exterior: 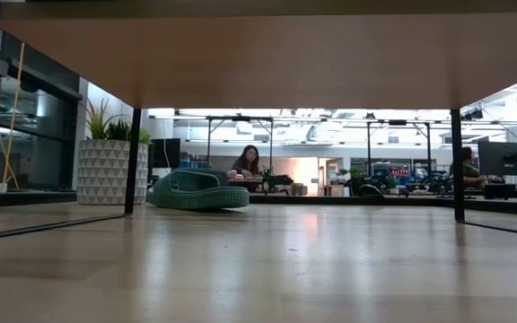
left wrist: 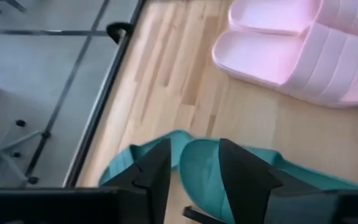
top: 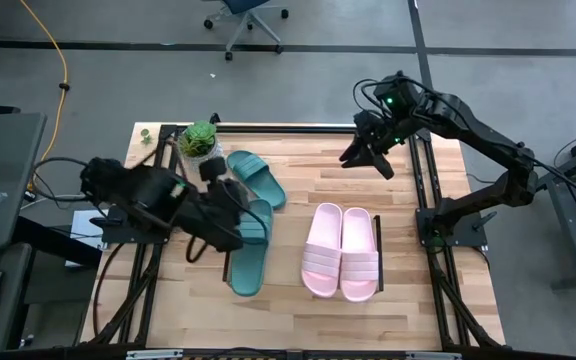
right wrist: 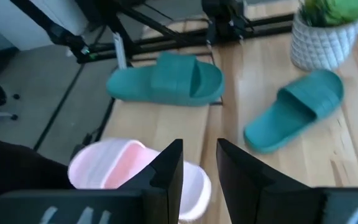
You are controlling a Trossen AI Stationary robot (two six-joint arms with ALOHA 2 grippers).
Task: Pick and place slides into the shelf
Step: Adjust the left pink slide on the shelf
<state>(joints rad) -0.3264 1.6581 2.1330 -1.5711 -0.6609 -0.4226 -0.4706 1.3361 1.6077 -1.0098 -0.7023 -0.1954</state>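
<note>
1. Slides come first: two soft pink rubber slides (top: 340, 251) lie side by side on the wooden shelf (top: 388, 310), well away from both pincers.
2. One teal green rubber slide with a ribbed strap (top: 258, 177) lies near the little green plant in a white pot (top: 199, 145), beyond the left pincer.
3. The other teal green rubber slide (top: 249, 255) is right at the left pincer (top: 226, 222).
4. The shelf with the thin black wire frame does not show clearly from above. Three slides look put away on it already, so I think the job is well along and only one teal slide is left to do.
5. The left pincer's fingers (left wrist: 244, 177) are a little apart, with the teal slide below them. It looks like it is gripping nothing.
6. The right pincer (top: 366, 156) hangs high over the far side of the desk. Its fingers (right wrist: 166, 171) are a little apart and hold nothing.
</note>
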